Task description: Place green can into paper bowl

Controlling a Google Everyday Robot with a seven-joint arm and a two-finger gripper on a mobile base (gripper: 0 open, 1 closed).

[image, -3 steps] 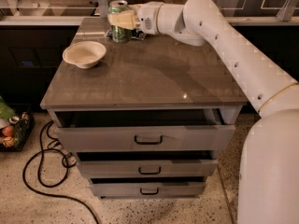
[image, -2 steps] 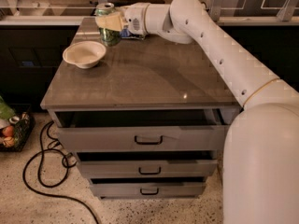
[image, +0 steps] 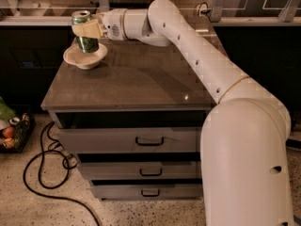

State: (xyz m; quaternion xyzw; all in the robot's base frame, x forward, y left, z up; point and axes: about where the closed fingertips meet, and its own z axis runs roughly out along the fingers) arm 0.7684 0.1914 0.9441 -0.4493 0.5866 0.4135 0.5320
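The green can (image: 84,42) is upright, with its silver top showing, and hangs over the paper bowl (image: 85,57), its bottom still just above the bowl. My gripper (image: 86,30) reaches in from the right and is shut on the green can, its pale fingers (image: 88,29) clasping the can's upper half. The off-white bowl sits near the far left corner of the cabinet top (image: 136,79).
The grey cabinet has three drawers (image: 149,140) with dark handles at the front. A black cable (image: 42,173) loops on the speckled floor at the left. A basket of items (image: 11,131) lies at the far left. My white arm (image: 211,74) crosses the top's right side.
My gripper has carried the green can left from the back of the cabinet top to over the paper bowl.
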